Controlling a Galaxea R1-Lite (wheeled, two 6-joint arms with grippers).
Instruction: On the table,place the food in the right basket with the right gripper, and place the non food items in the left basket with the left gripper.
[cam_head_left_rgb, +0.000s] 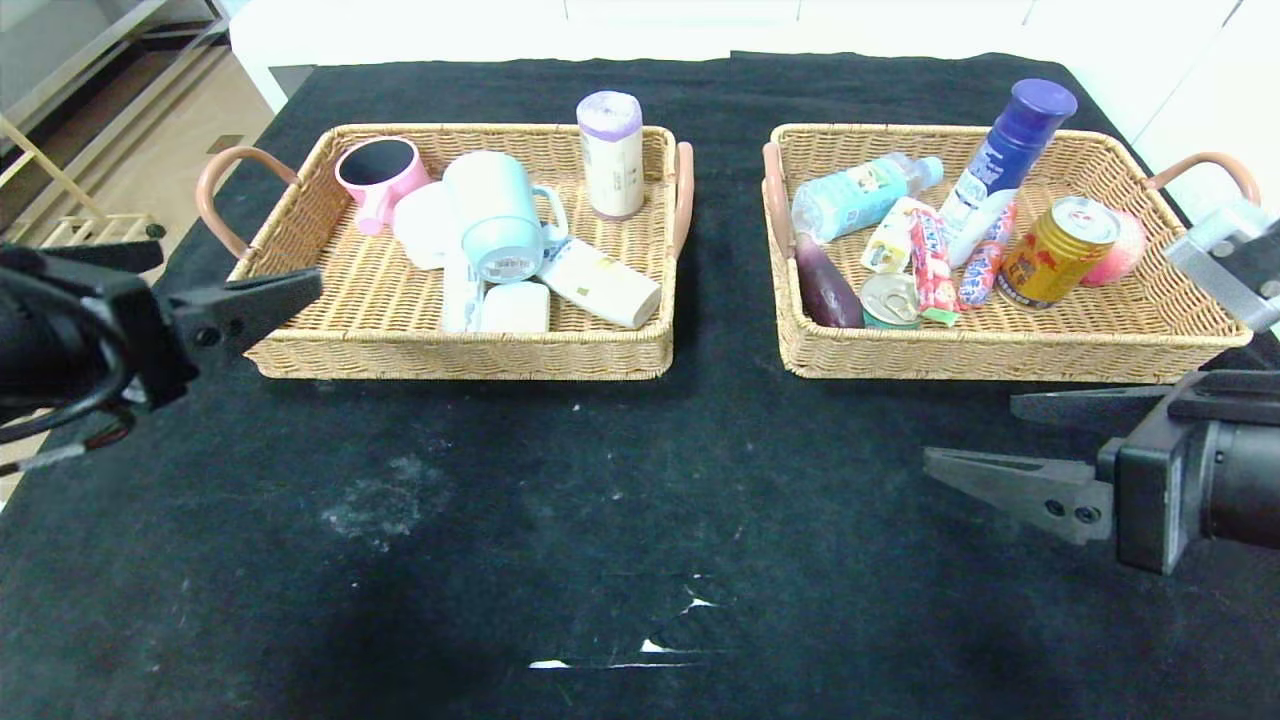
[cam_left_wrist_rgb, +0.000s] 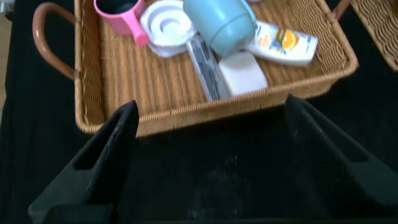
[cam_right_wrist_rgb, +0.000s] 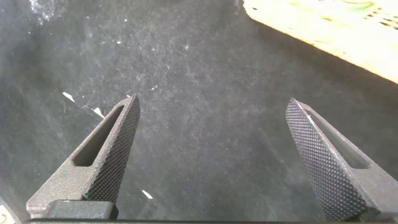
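Two wicker baskets sit on the black table (cam_head_left_rgb: 600, 500). The left basket (cam_head_left_rgb: 300, 350) holds the teal mug (cam_head_left_rgb: 497, 225), soap block (cam_head_left_rgb: 515, 308) and clear case (cam_head_left_rgb: 460, 300); the right basket (cam_head_left_rgb: 1000, 350) holds the water bottle (cam_head_left_rgb: 855, 195), candy stick pack (cam_head_left_rgb: 932, 265) and gold can (cam_head_left_rgb: 1058, 250). The left gripper (cam_left_wrist_rgb: 208, 155) and right gripper (cam_right_wrist_rgb: 211, 155) both hover spread wide, holding nothing.

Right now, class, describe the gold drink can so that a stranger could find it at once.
Start at the right basket, the wicker tray on the robot's right. The gold drink can leans near its right end, beside a pink ball. It is the only gold metal thing there, with red marks.
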